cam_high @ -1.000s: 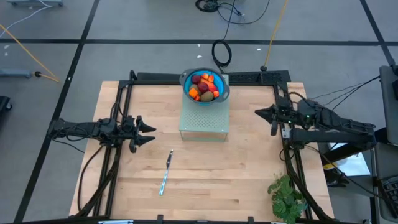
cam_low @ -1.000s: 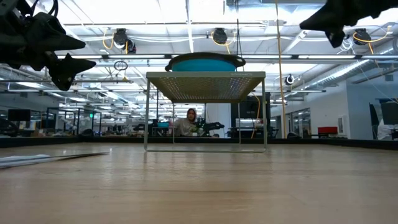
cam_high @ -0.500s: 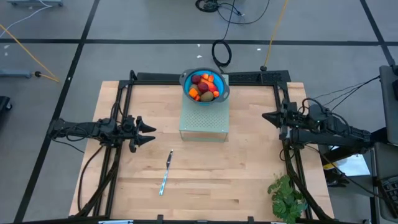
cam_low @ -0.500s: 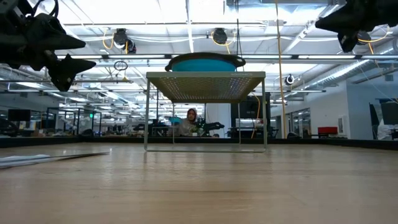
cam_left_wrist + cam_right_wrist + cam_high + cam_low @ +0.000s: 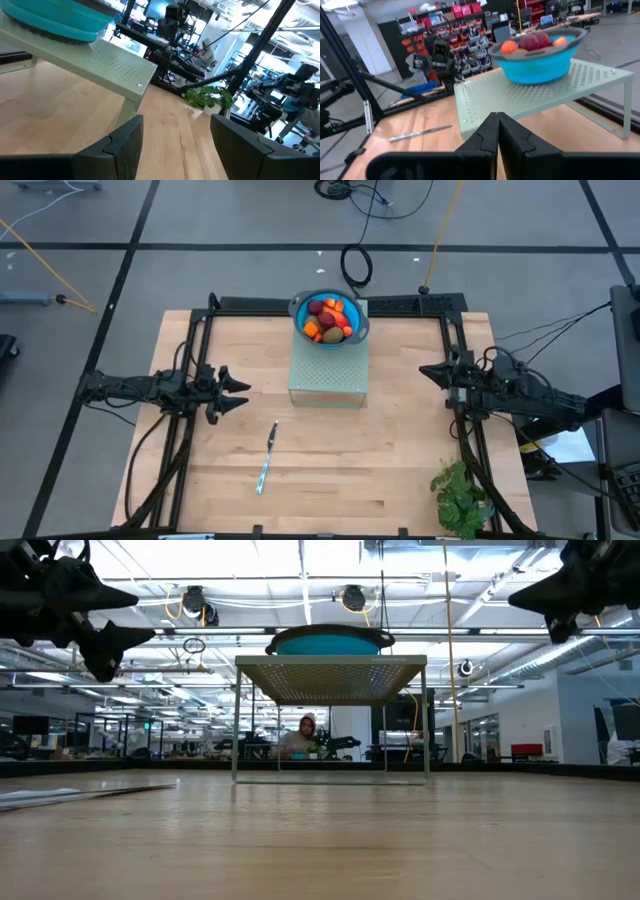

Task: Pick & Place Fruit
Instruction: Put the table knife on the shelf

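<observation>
The fruit (image 5: 330, 318) sits heaped in the blue bowl (image 5: 300, 308) at top centre, apparently placed already, so the left gripper (image 5: 238, 393) hangs apart, empty, and the right gripper (image 5: 428, 371) is closed, empty.

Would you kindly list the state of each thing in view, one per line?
Fruit: piled in the bowl.
Bowl: upright on the rack.
Rack: standing on the table.
Knife: flat on the table.
Plant: at the table's corner.
Left end effector: open, empty.
Right end effector: shut, empty.
</observation>
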Motion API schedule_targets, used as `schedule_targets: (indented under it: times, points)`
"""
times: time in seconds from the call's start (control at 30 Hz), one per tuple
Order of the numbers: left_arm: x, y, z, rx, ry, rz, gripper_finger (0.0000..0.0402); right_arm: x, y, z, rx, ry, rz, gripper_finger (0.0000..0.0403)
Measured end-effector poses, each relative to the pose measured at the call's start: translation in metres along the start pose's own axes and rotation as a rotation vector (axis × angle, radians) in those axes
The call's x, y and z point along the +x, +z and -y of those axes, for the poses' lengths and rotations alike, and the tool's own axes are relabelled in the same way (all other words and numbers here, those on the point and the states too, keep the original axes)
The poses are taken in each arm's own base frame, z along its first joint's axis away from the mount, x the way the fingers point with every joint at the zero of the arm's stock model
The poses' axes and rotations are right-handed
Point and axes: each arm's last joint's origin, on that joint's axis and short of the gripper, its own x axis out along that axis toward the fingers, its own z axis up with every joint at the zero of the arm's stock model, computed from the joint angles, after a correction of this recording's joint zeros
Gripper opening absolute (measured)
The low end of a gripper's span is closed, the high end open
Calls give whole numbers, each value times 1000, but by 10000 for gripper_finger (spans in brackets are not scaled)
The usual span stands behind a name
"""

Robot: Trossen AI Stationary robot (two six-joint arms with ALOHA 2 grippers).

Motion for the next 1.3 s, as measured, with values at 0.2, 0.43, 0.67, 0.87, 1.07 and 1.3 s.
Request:
schedule_targets:
  times: [0.2,0.43,0.67,0.87,1.07,1.3]
  points:
    - [0,2,1,-2,-6,15,232,8,-13,3,-4,5,-15,1]
    - [0,6,3,1,-23,55,232,19,-31,7,-25,26,-12,1]
    - [0,6,3,-3,-24,56,232,23,-45,10,-124,16,-47,0]
    - [0,6,3,-3,-24,57,232,24,-48,11,-204,16,-57,0]
    - [0,6,3,0,-25,59,232,24,-50,12,-212,11,-80,0]
    - [-1,14,7,-62,-69,139,232,24,-50,12,-213,8,-83,0]
